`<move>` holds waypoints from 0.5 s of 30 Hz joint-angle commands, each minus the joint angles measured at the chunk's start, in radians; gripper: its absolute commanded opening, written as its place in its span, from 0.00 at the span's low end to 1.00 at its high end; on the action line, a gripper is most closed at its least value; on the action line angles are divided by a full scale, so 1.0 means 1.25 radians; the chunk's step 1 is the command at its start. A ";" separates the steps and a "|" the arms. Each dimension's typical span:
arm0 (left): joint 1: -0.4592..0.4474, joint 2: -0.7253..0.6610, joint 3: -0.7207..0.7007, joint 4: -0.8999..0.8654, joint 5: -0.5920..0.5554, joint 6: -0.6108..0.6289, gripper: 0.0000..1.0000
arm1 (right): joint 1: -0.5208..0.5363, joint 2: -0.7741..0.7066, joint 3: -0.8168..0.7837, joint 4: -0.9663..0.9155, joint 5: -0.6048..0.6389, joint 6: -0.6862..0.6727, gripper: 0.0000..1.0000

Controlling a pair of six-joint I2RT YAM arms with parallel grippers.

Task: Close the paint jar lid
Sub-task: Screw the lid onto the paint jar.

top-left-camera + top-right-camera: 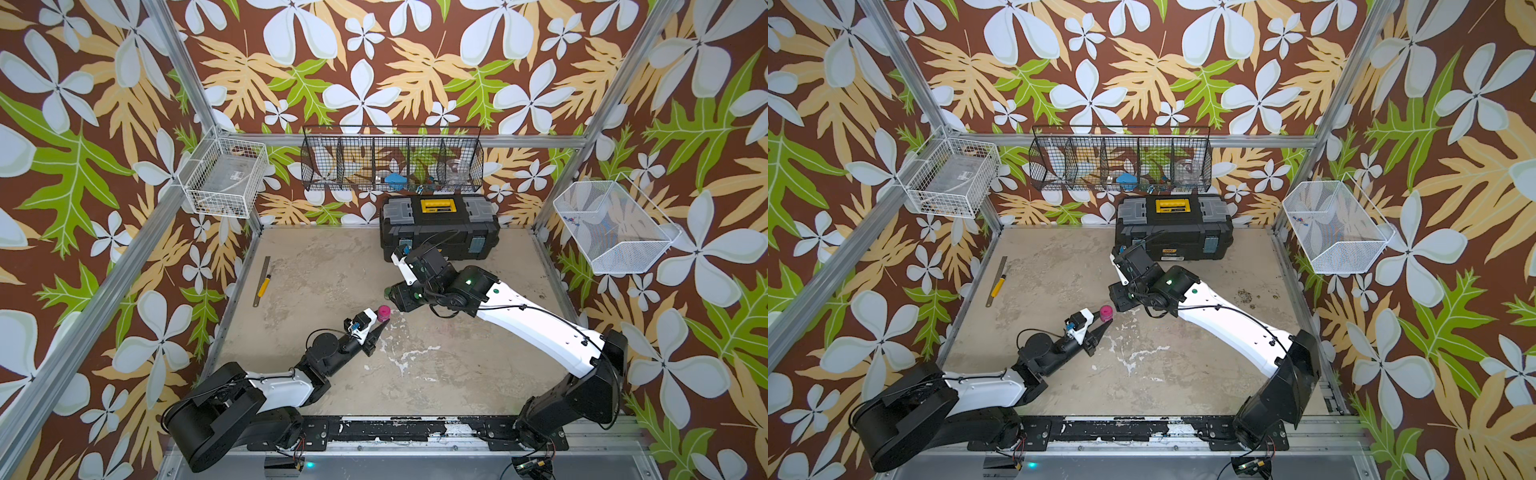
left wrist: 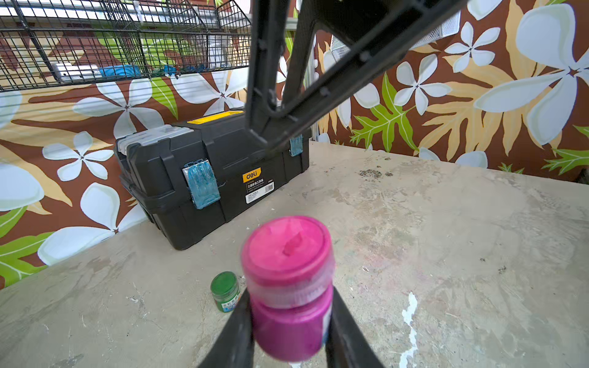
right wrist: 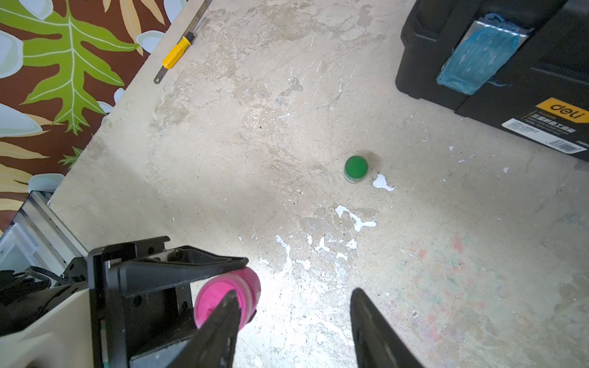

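paint jar [image 2: 291, 321] | magenta, upright | pink lid [image 2: 287, 251] sitting on top | above table [image 1: 457, 374] centre

Toolbox [image 1: 440, 224], screwdriver [image 3: 176, 53] beside ruler [image 3: 158, 76]

Both top views look steeply down on the whole worktop [image 1: 457, 374]; 2 wrist cameras sit close, both catching the pink jar [image 2: 288, 286].

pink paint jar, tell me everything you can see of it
The pink paint jar is small, round and plastic-looking, with a magenta body and a white label edge on its side. Its pink lid sits on top. It is held upright above the middle of the table, clamped at the body by the left gripper.
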 commanded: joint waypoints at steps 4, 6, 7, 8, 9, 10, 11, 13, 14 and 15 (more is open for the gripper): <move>-0.002 0.002 0.005 0.025 0.006 -0.001 0.04 | 0.001 -0.006 -0.027 0.007 -0.013 -0.013 0.56; -0.001 0.002 0.005 0.026 0.006 -0.002 0.04 | 0.000 -0.003 -0.025 0.006 -0.019 -0.014 0.55; -0.002 0.004 0.005 0.025 0.006 -0.002 0.04 | 0.000 -0.003 -0.020 0.005 -0.023 -0.014 0.55; -0.002 0.004 0.005 0.025 0.006 -0.001 0.03 | 0.000 -0.004 -0.016 0.004 -0.023 -0.014 0.55; -0.002 0.004 0.005 0.025 0.006 -0.003 0.04 | 0.001 -0.005 -0.012 0.002 -0.023 -0.015 0.55; -0.002 0.004 0.005 0.025 0.006 -0.003 0.03 | 0.001 -0.006 -0.010 0.002 -0.023 -0.015 0.55; -0.002 0.005 0.007 0.025 0.006 -0.003 0.04 | 0.000 -0.008 -0.010 0.002 -0.024 -0.016 0.55; -0.002 0.005 0.006 0.025 0.006 -0.003 0.03 | 0.001 -0.010 -0.012 0.002 -0.027 -0.017 0.55; -0.002 0.004 0.006 0.025 0.006 -0.003 0.03 | 0.001 -0.010 -0.013 0.001 -0.029 -0.019 0.55; -0.002 0.005 0.007 0.025 0.006 -0.003 0.03 | 0.001 -0.009 -0.013 0.000 -0.030 -0.019 0.56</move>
